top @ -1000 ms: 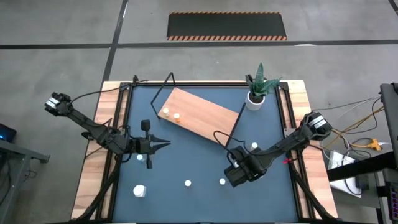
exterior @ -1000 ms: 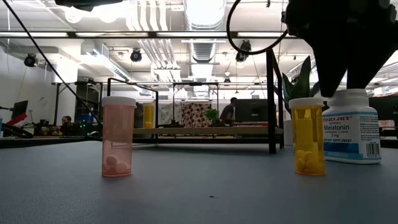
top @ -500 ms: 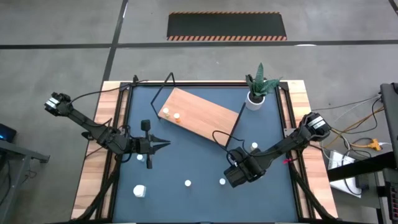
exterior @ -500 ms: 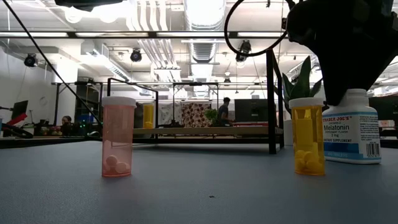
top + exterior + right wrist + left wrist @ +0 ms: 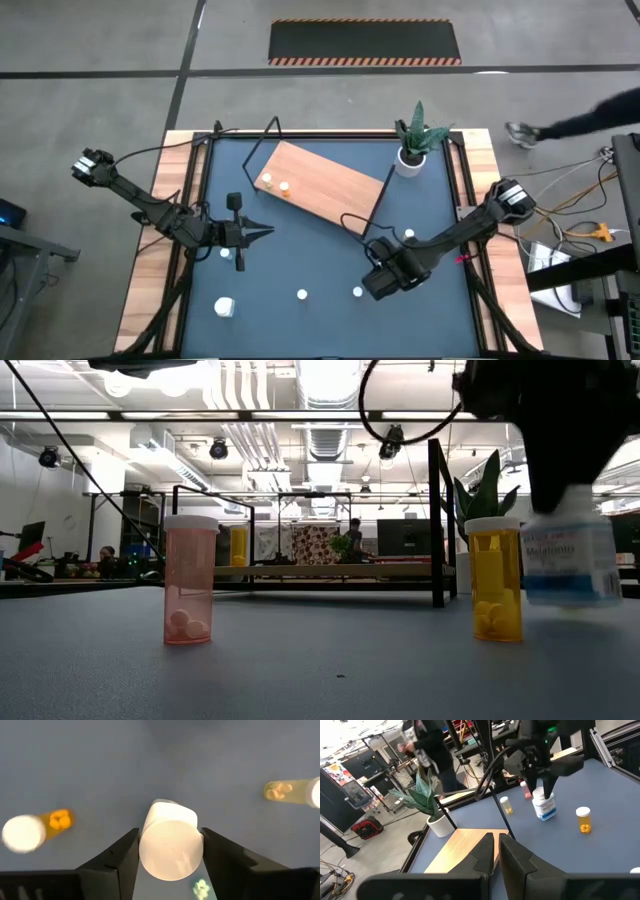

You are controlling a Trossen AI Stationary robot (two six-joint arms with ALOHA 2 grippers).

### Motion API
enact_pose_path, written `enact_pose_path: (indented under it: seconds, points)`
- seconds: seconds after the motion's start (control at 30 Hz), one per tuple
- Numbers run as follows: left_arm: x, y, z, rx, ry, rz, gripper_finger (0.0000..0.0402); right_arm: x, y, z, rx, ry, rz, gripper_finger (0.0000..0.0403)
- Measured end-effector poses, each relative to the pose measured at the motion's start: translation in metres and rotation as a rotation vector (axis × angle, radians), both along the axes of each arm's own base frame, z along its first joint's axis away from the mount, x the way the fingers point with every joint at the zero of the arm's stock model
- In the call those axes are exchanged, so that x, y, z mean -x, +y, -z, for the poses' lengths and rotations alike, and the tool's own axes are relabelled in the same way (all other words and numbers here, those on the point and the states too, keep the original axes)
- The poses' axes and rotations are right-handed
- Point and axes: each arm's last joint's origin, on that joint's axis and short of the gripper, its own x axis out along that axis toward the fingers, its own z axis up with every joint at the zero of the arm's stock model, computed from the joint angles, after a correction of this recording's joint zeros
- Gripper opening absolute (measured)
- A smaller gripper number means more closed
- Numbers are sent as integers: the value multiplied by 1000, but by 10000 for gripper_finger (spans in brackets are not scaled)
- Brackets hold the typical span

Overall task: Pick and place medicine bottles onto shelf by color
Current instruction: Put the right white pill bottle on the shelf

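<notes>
Grey concrete floor (image 5: 100,110) with dark seam lines around the desk (image 5: 150,290), which has a dark blue top and light wood edges. Black mat (image 5: 365,41) with striped hazard border on the floor at the far side. Cables (image 5: 575,232) on the floor at right. A person's leg (image 5: 575,125) at far right. Low view: ceiling ducts (image 5: 245,430), bright light panels (image 5: 330,375), dark racks (image 5: 215,520), people far off.

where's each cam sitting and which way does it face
High: overhead, straight down on table, both arms, shelf.
Low: tabletop height, level across; pink bottle, orange bottle, right arm above.
Left wrist: past shut left gripper toward plant and right arm.
Right wrist: down onto white bottle between its jaws.
Shared: white bottle in low, both wrist views.
</notes>
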Motion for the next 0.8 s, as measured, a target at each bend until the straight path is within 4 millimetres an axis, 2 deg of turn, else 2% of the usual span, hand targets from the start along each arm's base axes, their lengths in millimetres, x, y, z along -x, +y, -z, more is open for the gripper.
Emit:
enact_pose_path:
  seconds: [0.3, 0.47, 0.63, 0.8]
  points:
    - [0, 0, 0, 0, -1, 0, 10, -13, 10, -63, -66, -164, -340, 180]
    - [0, 0, 0, 0, -1, 0, 10, -27, 8, -96, -61, -303, -427, 180]
    - [0, 0, 0, 0, -2, 0, 10, -37, -1, -123, -2, -413, -503, 180]
    - [0, 0, 0, -4, -2, 1, 10, -49, -23, -141, 75, -472, -557, 180]
